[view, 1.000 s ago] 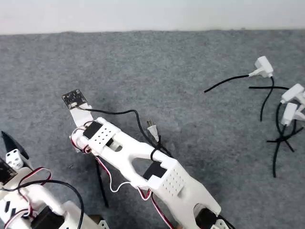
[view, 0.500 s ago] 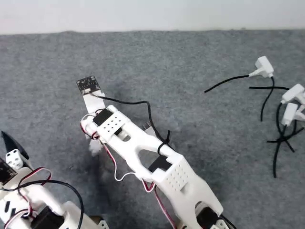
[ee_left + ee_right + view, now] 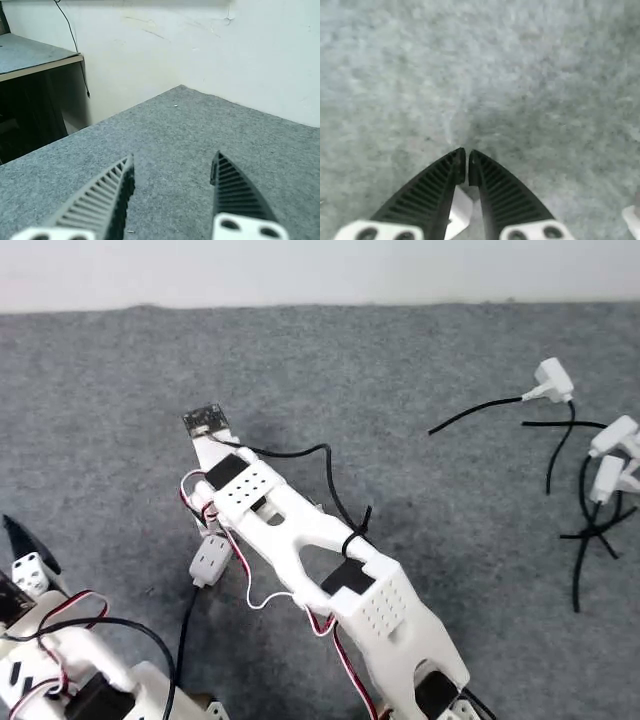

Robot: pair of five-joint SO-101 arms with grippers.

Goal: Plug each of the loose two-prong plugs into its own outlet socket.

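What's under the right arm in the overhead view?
A white socket block with a black cord sticks out from beneath the right arm. The carpet directly below the arm is covered. In the right wrist view the right gripper is shut, with something white behind its fingers, apparently that block.

Wide bare grey carpet (image 3: 400, 370) open along the far side and centre, right arm (image 3: 300, 530) slanting across the near middle, outlet socket (image 3: 210, 560) and its cord (image 3: 185, 630) beside it, tangle of plugs and cords (image 3: 607, 477) crowding the high view's right edge.

Grey felt matting (image 3: 400, 370) covers the table, meeting a scuffed white wall (image 3: 200, 50). A dark desk (image 3: 35, 55) stands alongside, a thin black cable (image 3: 75, 35) hanging above it
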